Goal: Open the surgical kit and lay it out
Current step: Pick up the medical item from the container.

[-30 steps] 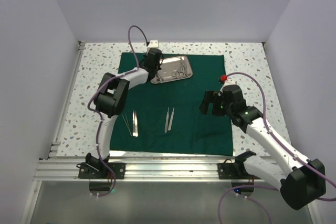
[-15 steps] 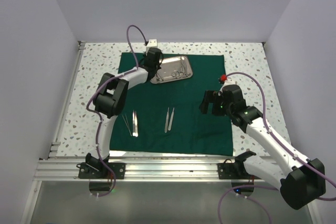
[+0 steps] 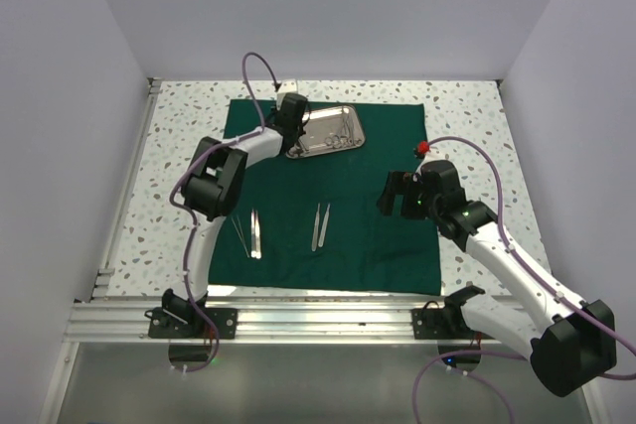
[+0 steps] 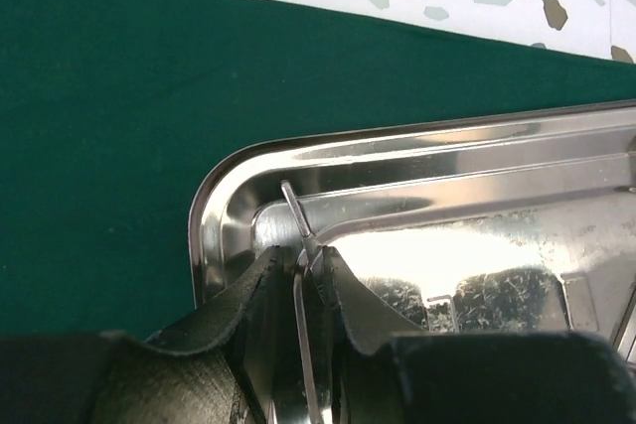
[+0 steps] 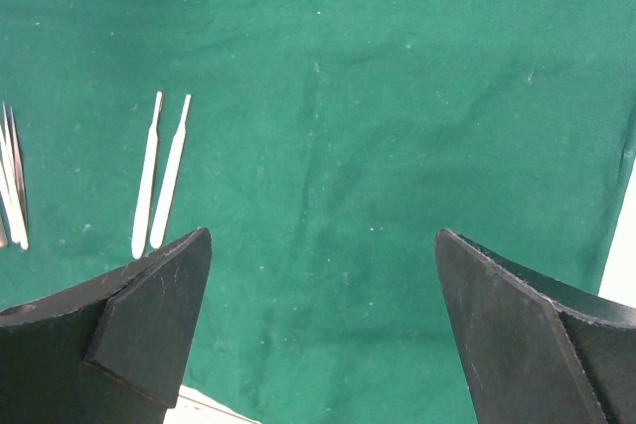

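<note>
Left jaws stand slightly open around thin instrument (image 4: 298, 215) at tray (image 4: 427, 151) corner, likely for lifting out. Right jaws spread wide over cloth (image 5: 397, 96), apart from tray, out of way.

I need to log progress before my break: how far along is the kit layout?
Done: the green cloth lies spread flat, with two sets of slim instruments lined up on it. In progress: the left gripper is slightly open around a thin steel instrument inside the tray. Left: scissor-like instruments lie in the tray; the right gripper hovers open, empty.
</note>
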Tool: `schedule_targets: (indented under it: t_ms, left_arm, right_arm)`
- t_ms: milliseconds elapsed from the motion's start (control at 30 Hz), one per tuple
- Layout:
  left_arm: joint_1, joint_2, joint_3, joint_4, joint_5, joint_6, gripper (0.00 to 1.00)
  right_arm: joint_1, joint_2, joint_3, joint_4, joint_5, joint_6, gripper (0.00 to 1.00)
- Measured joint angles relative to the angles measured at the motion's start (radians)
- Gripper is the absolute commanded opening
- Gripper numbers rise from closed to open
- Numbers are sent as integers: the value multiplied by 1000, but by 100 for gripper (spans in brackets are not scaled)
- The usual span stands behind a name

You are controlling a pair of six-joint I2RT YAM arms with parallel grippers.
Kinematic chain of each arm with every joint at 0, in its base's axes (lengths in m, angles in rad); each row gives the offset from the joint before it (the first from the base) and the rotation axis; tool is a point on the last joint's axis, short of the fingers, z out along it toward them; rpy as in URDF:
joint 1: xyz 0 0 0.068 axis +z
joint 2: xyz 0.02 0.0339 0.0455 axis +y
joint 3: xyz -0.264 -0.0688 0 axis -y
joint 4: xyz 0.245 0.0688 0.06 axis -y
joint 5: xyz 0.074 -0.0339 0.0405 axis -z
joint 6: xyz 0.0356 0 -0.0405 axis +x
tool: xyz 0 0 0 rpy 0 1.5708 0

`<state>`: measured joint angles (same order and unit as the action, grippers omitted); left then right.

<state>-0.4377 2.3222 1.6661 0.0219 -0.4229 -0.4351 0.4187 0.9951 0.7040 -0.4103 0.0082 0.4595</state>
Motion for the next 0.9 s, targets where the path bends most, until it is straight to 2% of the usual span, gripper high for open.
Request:
schedule_targets:
  t_ms: [367,700,900]
  left_arm:
    - [0,79,143,-69,-1,-10,30]
    - [14,106,191,-96,-4,-10,31]
    - [27,147,264,-126,4,-11,20]
  right_arm:
    - [0,0,-4,0,0,0,98]
    - [0,0,-4,1,0,0,99]
    - [0,5,-4,1,0,0,98]
